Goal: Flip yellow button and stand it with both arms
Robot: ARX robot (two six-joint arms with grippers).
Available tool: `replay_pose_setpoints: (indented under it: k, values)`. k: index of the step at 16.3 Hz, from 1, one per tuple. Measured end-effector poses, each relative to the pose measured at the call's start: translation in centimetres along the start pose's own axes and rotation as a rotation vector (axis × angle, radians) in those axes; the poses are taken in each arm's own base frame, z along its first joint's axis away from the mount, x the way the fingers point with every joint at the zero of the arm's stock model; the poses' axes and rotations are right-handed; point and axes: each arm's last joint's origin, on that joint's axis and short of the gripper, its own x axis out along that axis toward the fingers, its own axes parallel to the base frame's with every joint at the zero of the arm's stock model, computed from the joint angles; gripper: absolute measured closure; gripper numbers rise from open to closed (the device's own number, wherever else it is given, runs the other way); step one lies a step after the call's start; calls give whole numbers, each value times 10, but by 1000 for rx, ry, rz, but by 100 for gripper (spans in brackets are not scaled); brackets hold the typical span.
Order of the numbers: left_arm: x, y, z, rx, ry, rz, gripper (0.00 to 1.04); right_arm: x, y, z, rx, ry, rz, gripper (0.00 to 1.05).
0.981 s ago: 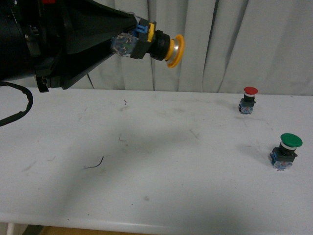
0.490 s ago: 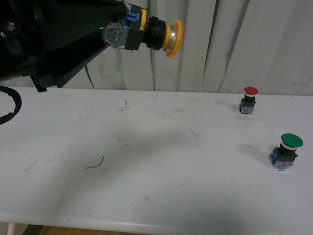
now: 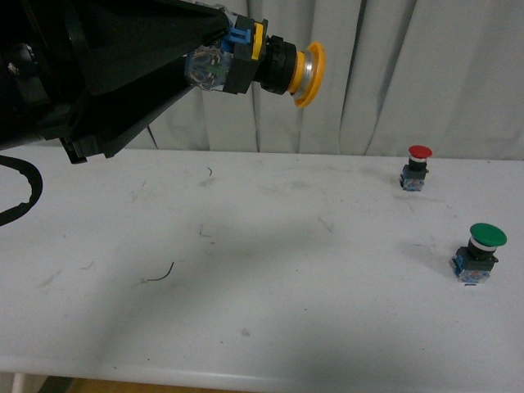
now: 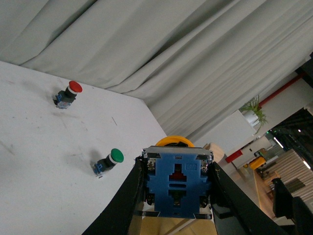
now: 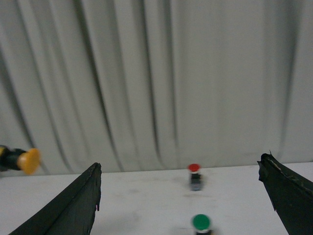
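High above the table, the yellow button (image 3: 274,67) lies on its side, its yellow cap pointing right and its contact block held in my left gripper (image 3: 217,61), which is shut on it. In the left wrist view the blue contact block of the yellow button (image 4: 177,182) fills the space between the two black fingers (image 4: 126,196). My right gripper (image 5: 181,196) is open with nothing between its fingers; it is out of the front view. Its wrist view catches the yellow button (image 5: 24,160) at the left edge.
A red-capped button (image 3: 416,169) stands at the back right of the white table (image 3: 270,311), and a green-capped button (image 3: 479,252) stands nearer on the right. Both also show as the red button (image 5: 195,176) and green button (image 5: 201,224). Grey curtains hang behind.
My left gripper has carried the yellow button first up, then a little to the right; it is still held on its side. The red and green buttons have not moved.
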Motion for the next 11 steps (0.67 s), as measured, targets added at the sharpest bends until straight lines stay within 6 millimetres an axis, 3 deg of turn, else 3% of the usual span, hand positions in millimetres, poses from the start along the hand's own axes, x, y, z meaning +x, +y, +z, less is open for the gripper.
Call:
replay_pose_setpoints:
  k: [3,5,7,8,11]
  values:
    - [2,0,1,-4,4,5,73,38,-2,-2,219,-21,179,6]
    - [5,-2,4,5,0,1,73,92,-6,11,344,-50,296,6]
    - [6,-6,3,4,-3,6,73,141,-12,-19,583,160,343,6]
    - [6,-8,4,9,-11,3,73,158,-13,-39,717,262,337,6]
    - [8,-10,3,12,-9,-6,73,195,-2,-67,1039,429,378,6]
